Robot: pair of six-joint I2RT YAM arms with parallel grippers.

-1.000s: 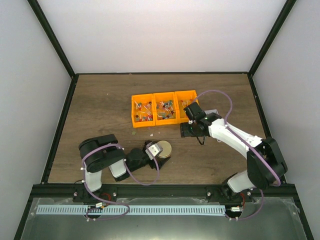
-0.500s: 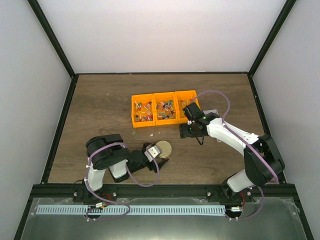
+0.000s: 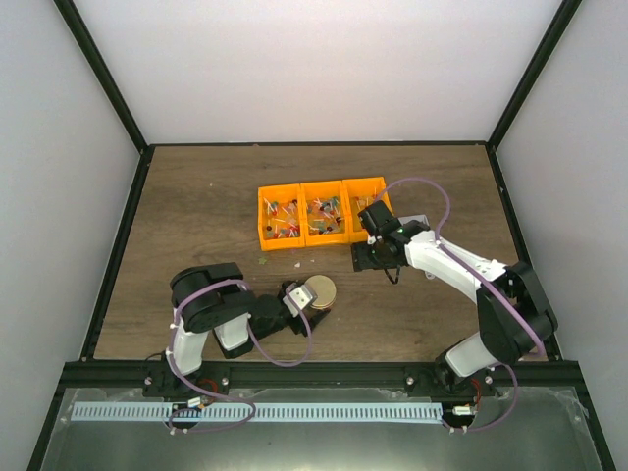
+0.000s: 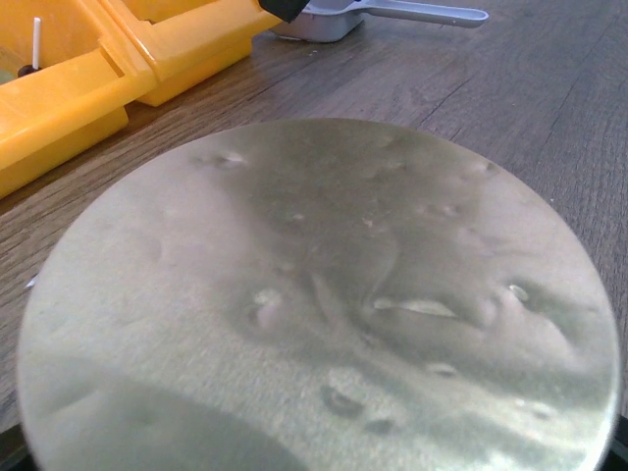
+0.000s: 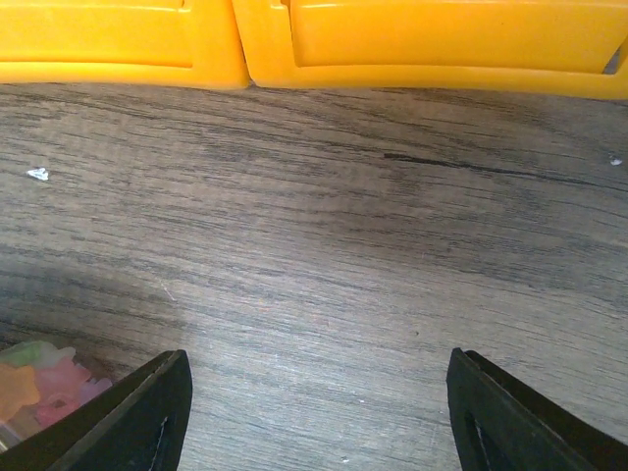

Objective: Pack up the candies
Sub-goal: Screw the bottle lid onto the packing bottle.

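Left gripper [image 3: 302, 297] is right at the gold lid [image 4: 314, 304]; can't tell if it's clamped on it or spread. An off-centre squeeze could skid the lid across the desk [image 3: 196, 216]. Right gripper [image 5: 316, 365] is spread and empty, low just short of the orange bins [image 5: 118, 44]. A forward nudge would shove them and spill the candies [image 3: 322, 213] inside.

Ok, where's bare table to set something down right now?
Widest bare wood: left of the orange bins, and the strip behind them. The near patch right of the gold lid is free too. Crowded: the bins' near right corner, with the right gripper and scoop, and at the lid, with the left gripper.
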